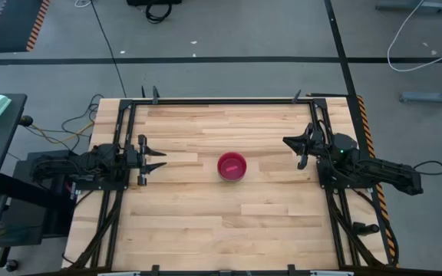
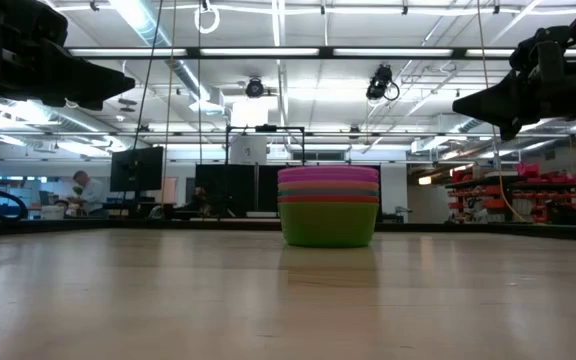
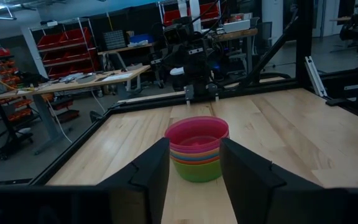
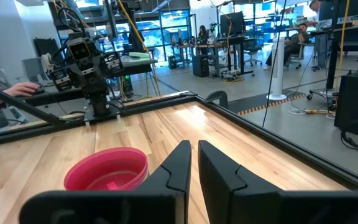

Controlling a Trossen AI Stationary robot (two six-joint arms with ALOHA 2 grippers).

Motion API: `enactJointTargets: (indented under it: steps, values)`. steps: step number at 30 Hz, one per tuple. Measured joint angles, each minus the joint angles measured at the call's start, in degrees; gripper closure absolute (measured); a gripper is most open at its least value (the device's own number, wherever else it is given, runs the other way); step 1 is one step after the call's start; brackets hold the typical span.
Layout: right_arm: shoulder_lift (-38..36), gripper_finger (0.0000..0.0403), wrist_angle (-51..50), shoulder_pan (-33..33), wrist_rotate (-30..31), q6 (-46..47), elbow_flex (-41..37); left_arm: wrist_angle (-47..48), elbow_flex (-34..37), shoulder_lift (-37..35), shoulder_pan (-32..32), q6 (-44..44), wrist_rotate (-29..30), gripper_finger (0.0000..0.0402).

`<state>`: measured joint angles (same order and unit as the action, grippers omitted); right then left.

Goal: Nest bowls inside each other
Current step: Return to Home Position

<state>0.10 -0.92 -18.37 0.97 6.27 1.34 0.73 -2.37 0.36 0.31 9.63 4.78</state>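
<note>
— Where did the job stand?
— Nearest the low camera lay the tabletop (image 2: pixel 168 300). Past it, at mid-table, the stack (image 2: pixel 328 207) sat alone. The green bowl (image 2: pixel 328 228) was at the bottom and the pink-red bowl (image 1: pixel 232 165) on top, with other rims banded between. I judged the nesting done, and the step in hand looked like parking the arms.
— And the arms?
— The left arm (image 1: pixel 98 162) lay at the left edge, jaws spread and empty. The right arm (image 1: pixel 359 167) lay at the right edge, jaws nearly together, holding nothing. Both were well apart from the stack. What remained called for no grasp, only keeping clear of the bowls.
— Any writing?
— None I could read, on the bowls or on the red shelving (image 3: pixel 73 46) in the room beyond
</note>
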Motion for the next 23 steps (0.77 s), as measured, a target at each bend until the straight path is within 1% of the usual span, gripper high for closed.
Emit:
enactJointTargets:
  steps: [10,23]
  values:
    - [0.02,0.0364,0.01,0.0,0.02,0.01,0.0,0.0,0.0,0.0,0.01,0.0,0.01,0.0264]
    - [0.0,0.0364,0.0,0.01,0.01,0.0,0.0,0.0,-0.02,0.0,0.01,0.0,0.02,0.0251]
